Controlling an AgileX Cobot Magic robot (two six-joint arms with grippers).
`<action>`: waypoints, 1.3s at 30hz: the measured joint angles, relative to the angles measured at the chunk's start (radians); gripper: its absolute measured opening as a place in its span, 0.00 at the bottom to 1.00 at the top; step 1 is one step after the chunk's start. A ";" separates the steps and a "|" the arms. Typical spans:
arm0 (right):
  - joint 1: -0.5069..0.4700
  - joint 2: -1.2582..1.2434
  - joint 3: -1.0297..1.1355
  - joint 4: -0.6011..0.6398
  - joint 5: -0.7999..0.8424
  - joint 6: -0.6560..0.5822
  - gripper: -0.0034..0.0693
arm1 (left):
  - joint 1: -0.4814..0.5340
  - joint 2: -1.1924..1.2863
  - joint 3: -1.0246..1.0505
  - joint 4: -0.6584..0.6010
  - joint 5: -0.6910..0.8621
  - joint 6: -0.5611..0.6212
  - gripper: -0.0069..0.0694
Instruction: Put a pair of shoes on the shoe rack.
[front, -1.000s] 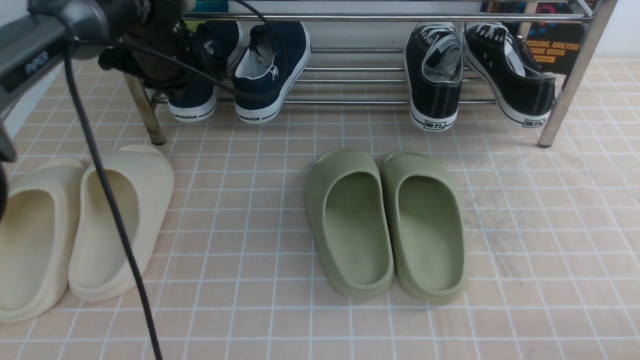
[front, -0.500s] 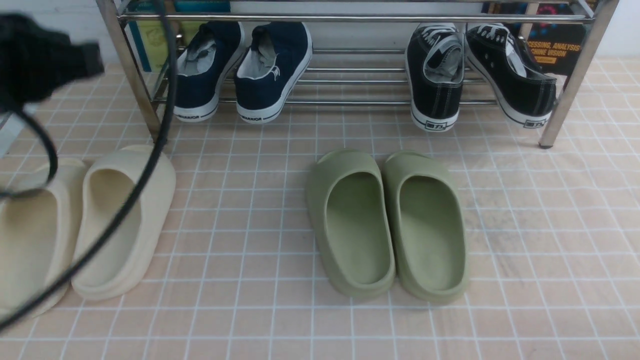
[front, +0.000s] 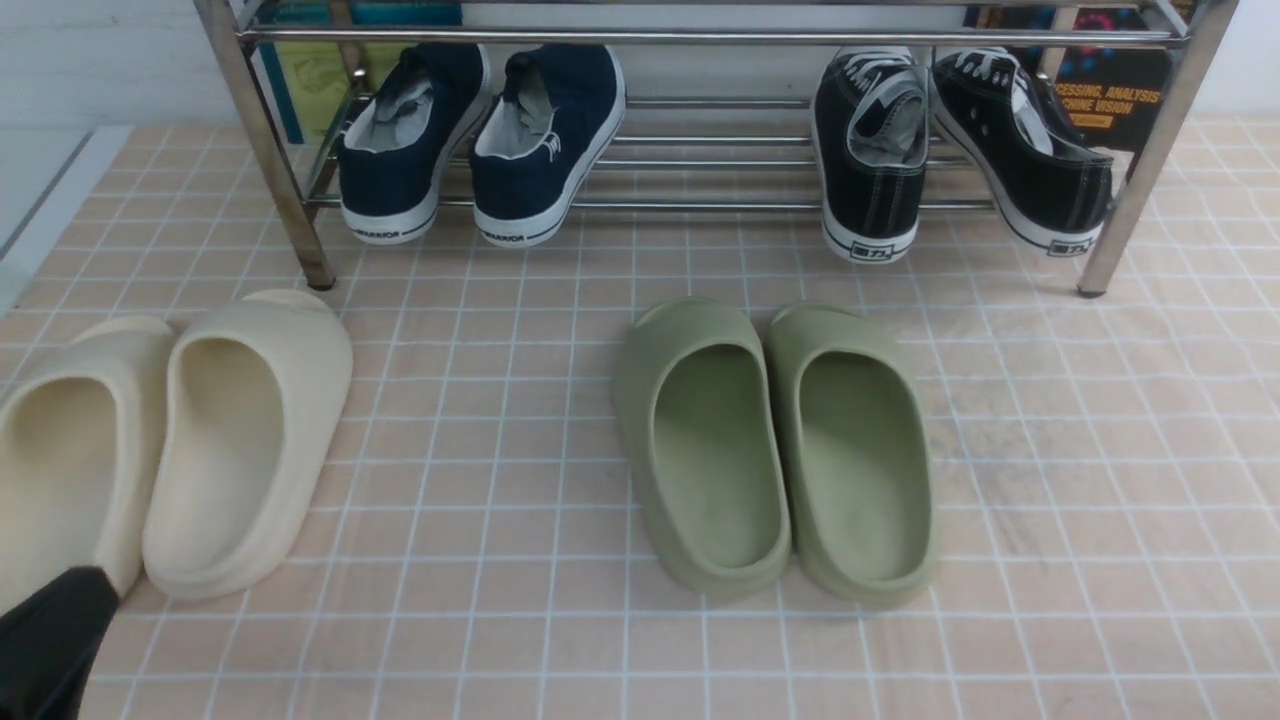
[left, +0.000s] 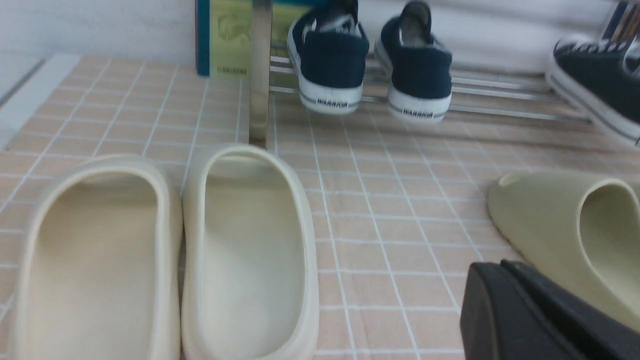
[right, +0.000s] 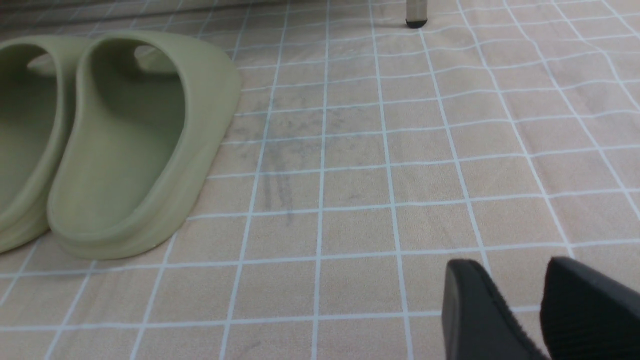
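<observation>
Navy canvas shoes rest on chrome-barred rack.

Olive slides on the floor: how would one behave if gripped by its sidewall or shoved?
The olive slides look like thick one-piece foam: probably light, sidewall likely squashing somewhat under a pinch. The broad flat sole makes tipping unlikely. A shove would probably slide one into its touching partner.

**Navy shoes on the rack**

The shoes, navy canvas slip-ons with white soles and grey lining, sit side by side at the left end of the rack. Toes point inward and up, heels hang over the front bar. The rack is chrome, low and wide, with thin bars and thick legs.
</observation>
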 joint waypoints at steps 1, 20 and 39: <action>0.000 0.000 0.000 0.000 0.001 0.000 0.38 | 0.000 -0.031 0.021 0.000 0.008 0.000 0.12; 0.000 -0.002 0.000 0.003 0.001 0.002 0.38 | 0.157 -0.059 0.083 -0.179 0.037 0.319 0.12; 0.000 -0.002 0.000 0.003 0.001 0.002 0.38 | 0.176 -0.063 0.075 -0.238 0.243 0.341 0.14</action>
